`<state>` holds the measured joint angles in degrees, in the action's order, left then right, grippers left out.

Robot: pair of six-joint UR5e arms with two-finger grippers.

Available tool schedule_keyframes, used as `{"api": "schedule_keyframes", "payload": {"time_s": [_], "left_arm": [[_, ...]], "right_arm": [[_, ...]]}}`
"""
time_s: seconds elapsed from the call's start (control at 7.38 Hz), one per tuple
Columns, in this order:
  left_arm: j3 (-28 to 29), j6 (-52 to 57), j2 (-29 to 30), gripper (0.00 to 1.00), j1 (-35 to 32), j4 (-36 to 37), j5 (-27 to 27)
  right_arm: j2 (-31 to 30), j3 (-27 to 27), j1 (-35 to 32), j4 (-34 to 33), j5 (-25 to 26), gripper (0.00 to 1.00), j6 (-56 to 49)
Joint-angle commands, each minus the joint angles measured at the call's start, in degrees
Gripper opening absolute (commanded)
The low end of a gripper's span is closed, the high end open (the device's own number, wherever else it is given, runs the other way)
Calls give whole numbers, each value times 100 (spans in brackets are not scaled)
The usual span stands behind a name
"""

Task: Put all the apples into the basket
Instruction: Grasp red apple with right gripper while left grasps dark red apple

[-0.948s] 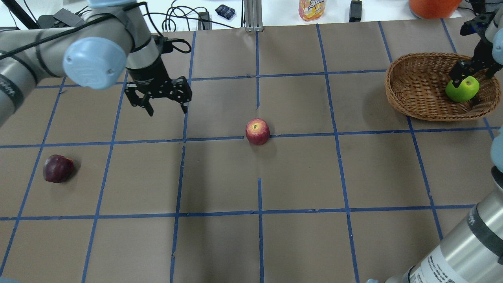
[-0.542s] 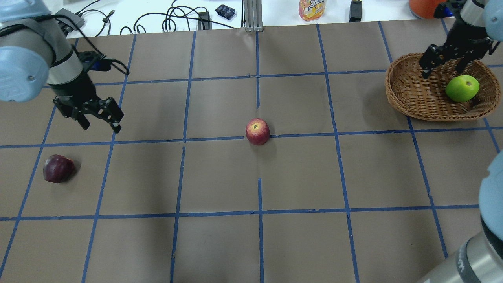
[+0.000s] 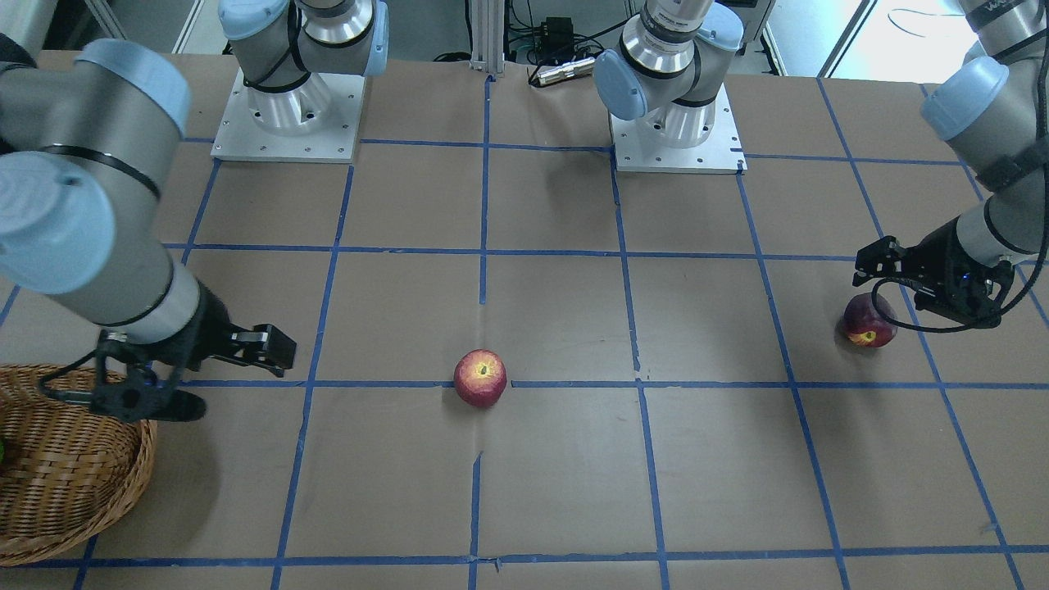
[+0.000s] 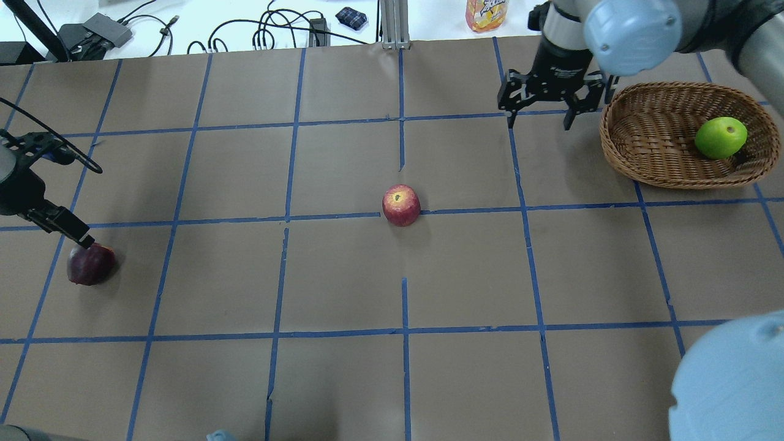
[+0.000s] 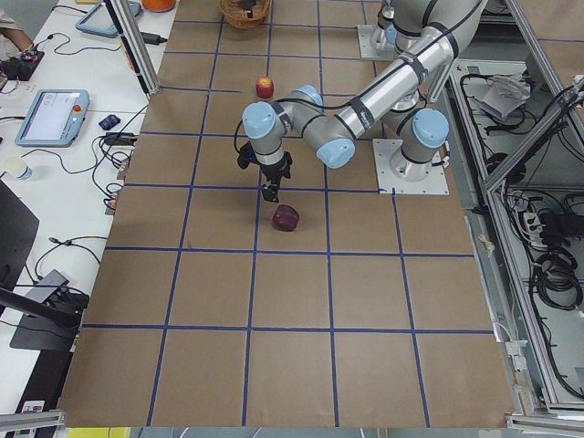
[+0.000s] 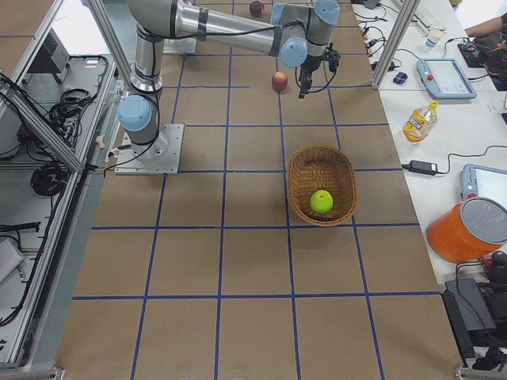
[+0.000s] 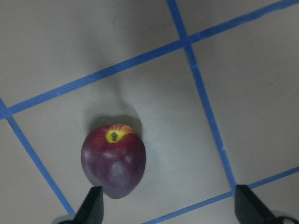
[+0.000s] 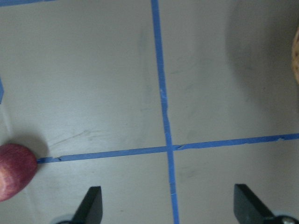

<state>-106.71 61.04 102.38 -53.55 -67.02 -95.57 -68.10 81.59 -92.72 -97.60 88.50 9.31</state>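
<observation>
The wicker basket (image 4: 607, 142) stands at the far right with the lime-green apple (image 4: 720, 138) lying inside it. The lighter red apple (image 4: 401, 205) sits at the table's middle. The dark maroon apple (image 4: 90, 263) lies at the left edge. My left gripper (image 4: 61, 236) is open just above and behind the maroon apple; in the left wrist view the apple (image 7: 113, 161) lies near the left fingertip (image 7: 93, 207). My right gripper (image 4: 539, 122) is open and empty, just left of the basket. The right wrist view shows the red apple (image 8: 14, 170) at its left edge.
A juice bottle (image 4: 487, 13), cables (image 4: 275, 30) and a metal post (image 4: 395, 24) line the far edge. An orange bucket (image 6: 467, 229) stands off the table near the basket. My right arm's elbow (image 4: 729, 380) fills the overhead view's bottom right corner.
My right gripper let go of the green apple, left the basket and moved left. My left gripper swept left and down to the maroon apple. No apple moved.
</observation>
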Motion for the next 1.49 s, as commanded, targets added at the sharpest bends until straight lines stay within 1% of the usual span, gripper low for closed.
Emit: {"api": "schedule_keyframes", "payload": {"time_s": [0.0,0.14,0.27,0.41,0.54,0.68,0.81,0.95,1.08,1.22,1.35], "left_arm": [[-717,557,228,100,134,1555,4],[-711,662,369,100,134,1656,12],[-737,663,483,100,134,1675,21],[-763,663,624,100,134,1719,21],[-755,689,738,100,143,1719,4],[-746,655,809,100,143,1728,-5],[-693,602,853,71,143,1719,-14],[-676,480,862,49,117,1693,-31],[-649,-95,801,36,64,1632,-31],[-527,-797,679,36,-102,1509,-5],[-335,-1483,521,36,-469,1099,117]], "right_arm": [[453,6,-824,-632,-148,100,1287],[664,-3,-1192,-750,-192,100,1788],[910,6,-1413,-751,-218,100,2107],[1060,-3,-1529,-751,-271,100,2119],[1105,-3,-1582,-751,-463,100,2119],[1158,6,-1591,-743,-517,100,2119],[1210,-3,-1635,-751,-526,100,2110],[1281,-3,-1653,-751,-526,100,2101],[1333,-3,-1662,-751,-526,100,2066],[1412,-38,-1670,-760,-535,100,2057],[1465,-38,-1679,-760,-596,100,2040]]}}
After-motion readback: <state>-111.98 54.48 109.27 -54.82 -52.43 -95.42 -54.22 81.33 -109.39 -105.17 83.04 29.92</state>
